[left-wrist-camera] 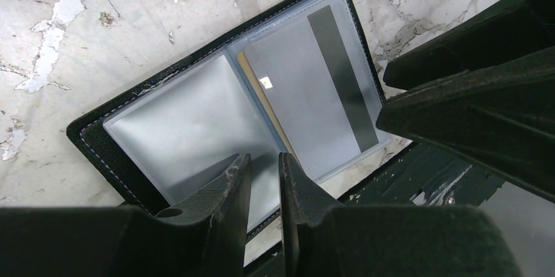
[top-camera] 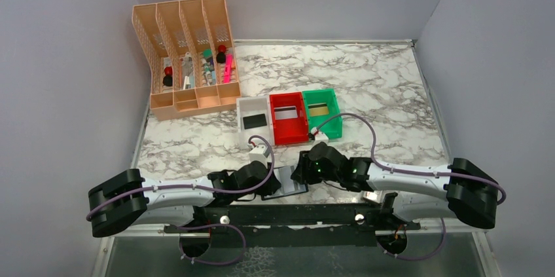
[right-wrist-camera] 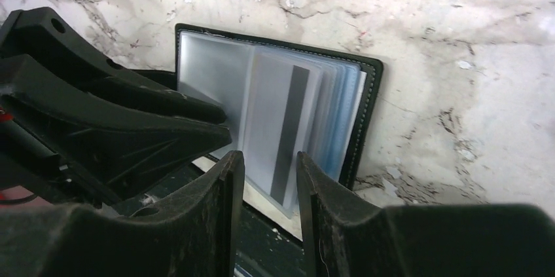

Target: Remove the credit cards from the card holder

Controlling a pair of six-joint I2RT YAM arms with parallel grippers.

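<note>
**A:** Nearest entry?
**B:** Left gripper (left-wrist-camera: 266,173), fingers sitting slightly parted, hovering over the open card holder (left-wrist-camera: 183,120), which is lying at the table's (top-camera: 393,80) near edge.
**A:** Next?
**B:** Right gripper (right-wrist-camera: 270,173), fingers standing spread, straddling a striped card (right-wrist-camera: 283,126) sleeved inside it.

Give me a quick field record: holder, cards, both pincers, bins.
holder: black-edged folding card holder with glossy see-through pockets, open on the marble table near its front edge
card in view: grey plastic card with a dark stripe, in a right-page pocket
left pincer: over the left page's near edge, narrow gap, grip unclear
right pincer: open, straddling the striped card's pocket edge
bins: white plastic bin with a black card; red plastic bin with a whitish card; green plastic bin with a gold card
</note>
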